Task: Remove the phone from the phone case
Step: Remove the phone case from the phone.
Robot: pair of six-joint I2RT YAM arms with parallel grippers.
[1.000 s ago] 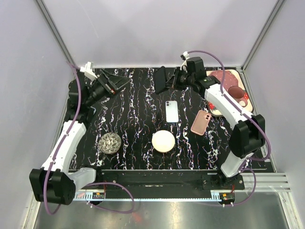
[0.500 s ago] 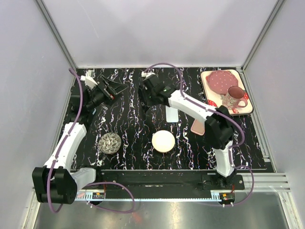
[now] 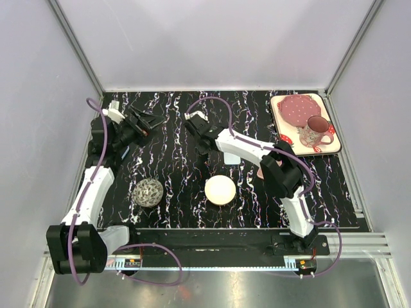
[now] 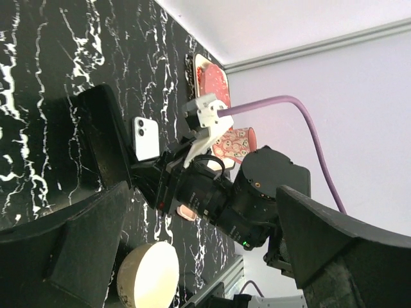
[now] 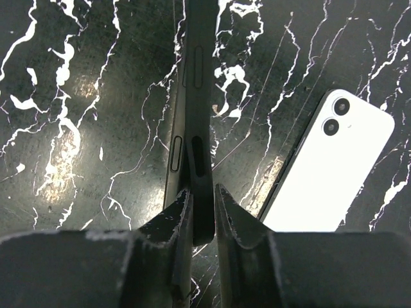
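Right end effector (image 5: 202, 212) narrow, pinched black case (image 5: 196, 96) on edge | white phone (image 5: 327, 173) lay bare on surface (image 5: 77, 96) at case's 3 o'clock | removal looked done; only releasing case remained

Bright, even light falls from above. The pale walls (image 3: 212, 45) glow softly. The shiny black table (image 3: 173, 192) throws back a warm glare patch (image 5: 61, 160) in the right wrist view. There the black case (image 5: 196, 96) looks sharp, but the near right fingers (image 5: 160, 250) are blurry. The left fingers (image 4: 64, 256) are dark, fuzzy blobs. Shadows seem faint.
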